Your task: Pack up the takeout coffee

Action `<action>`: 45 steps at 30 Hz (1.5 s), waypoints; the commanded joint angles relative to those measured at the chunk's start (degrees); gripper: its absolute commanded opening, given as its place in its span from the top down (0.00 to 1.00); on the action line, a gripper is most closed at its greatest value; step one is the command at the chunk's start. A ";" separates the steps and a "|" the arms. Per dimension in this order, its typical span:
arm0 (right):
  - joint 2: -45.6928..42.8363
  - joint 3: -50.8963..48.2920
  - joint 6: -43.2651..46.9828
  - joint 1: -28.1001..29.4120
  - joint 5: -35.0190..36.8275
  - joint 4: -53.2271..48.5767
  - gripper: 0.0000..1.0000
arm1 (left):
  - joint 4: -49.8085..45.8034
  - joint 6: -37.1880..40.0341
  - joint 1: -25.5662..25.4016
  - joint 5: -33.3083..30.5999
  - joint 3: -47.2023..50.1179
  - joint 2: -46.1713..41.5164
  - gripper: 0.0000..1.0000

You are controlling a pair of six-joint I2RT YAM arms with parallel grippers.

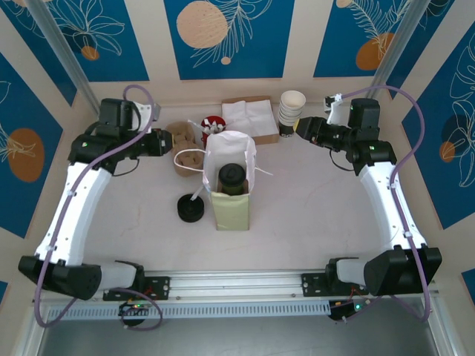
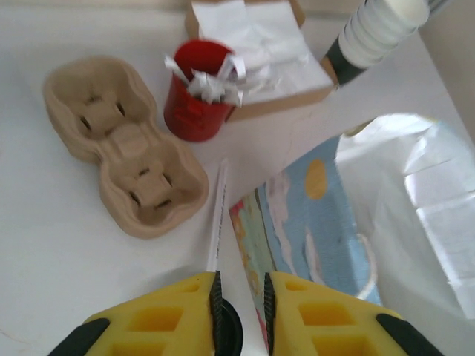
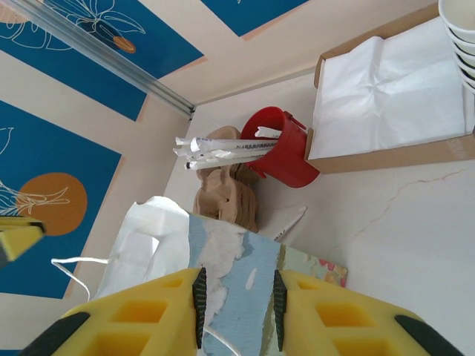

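The takeout coffee (image 1: 232, 176) stands inside the upright paper bag (image 1: 231, 202) at mid-table, its black lid showing through the open top. My left gripper (image 1: 168, 142) hovers left of the bag, above the cardboard cup carrier (image 1: 185, 150). In the left wrist view its jaws (image 2: 240, 288) stand a narrow gap apart with nothing between them, and the bag's blue side (image 2: 319, 215) lies ahead to the right. My right gripper (image 1: 300, 127) hangs at the back right, by the white cup stack (image 1: 292, 110). It is open (image 3: 238, 280) and empty, looking down on the bag (image 3: 237, 274).
A stack of black lids (image 1: 190, 208) sits left of the bag, with a wrapped straw (image 2: 217, 222) lying on the table beside it. Behind are a red cup of wrapped straws, a napkin box (image 1: 252, 119) and the cup carrier (image 2: 122, 144).
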State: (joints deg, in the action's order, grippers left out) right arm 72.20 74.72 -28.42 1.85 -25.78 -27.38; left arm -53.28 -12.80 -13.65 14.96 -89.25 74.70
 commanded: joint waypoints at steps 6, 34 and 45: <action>-2.23 -1.06 0.74 -0.35 -1.12 0.01 0.68 | 8.69 0.43 -2.26 4.71 9.68 3.89 0.71; -4.75 -2.14 1.63 -1.05 -1.03 -1.53 0.68 | 17.42 3.41 -8.82 0.94 21.76 16.77 0.54; -4.75 -2.06 1.54 -1.29 -1.21 -1.40 0.68 | 19.34 4.34 -10.08 -2.67 23.18 20.72 0.54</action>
State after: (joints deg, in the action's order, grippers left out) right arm 68.75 73.03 -28.18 0.99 -25.78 -28.08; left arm -35.05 -9.87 -22.96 13.85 -66.67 94.30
